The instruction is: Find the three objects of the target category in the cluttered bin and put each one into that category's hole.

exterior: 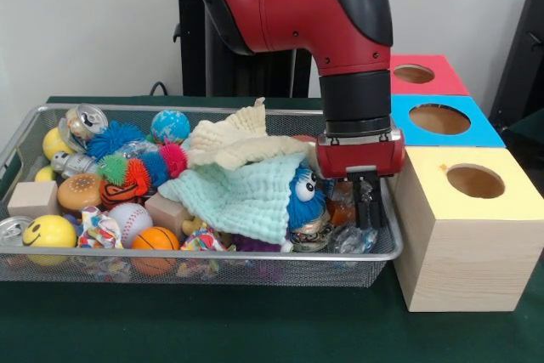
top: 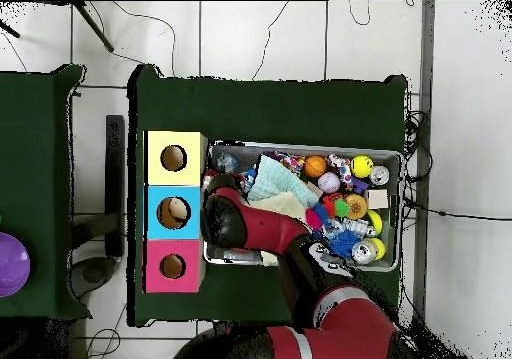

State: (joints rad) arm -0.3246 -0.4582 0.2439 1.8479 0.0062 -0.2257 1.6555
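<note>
My gripper (exterior: 366, 220) hangs from the red and black arm inside the right end of the wire mesh bin (exterior: 255, 256), low among the clutter. It stands beside a blue furry toy with big eyes (exterior: 302, 197) and over some crinkled clear plastic (exterior: 353, 240). A mint-green cloth (exterior: 242, 197) and a cream cloth (exterior: 234, 144) cover the middle of the bin. Next to the bin stand three boxes with round holes: yellow (exterior: 510, 197), blue (exterior: 480, 133) and red (exterior: 446, 82). In the overhead view the arm (top: 250, 225) hides the gripper.
The bin's left half holds a basketball (exterior: 155, 240), a baseball (exterior: 127, 217), a yellow smiley ball (exterior: 49, 231), a burger toy (exterior: 81, 191), a wooden block (exterior: 32, 197), a globe ball (exterior: 170, 125), cans (exterior: 85, 121) and spiky balls. From above the bin (top: 398, 175) lies right of the boxes (top: 155, 145).
</note>
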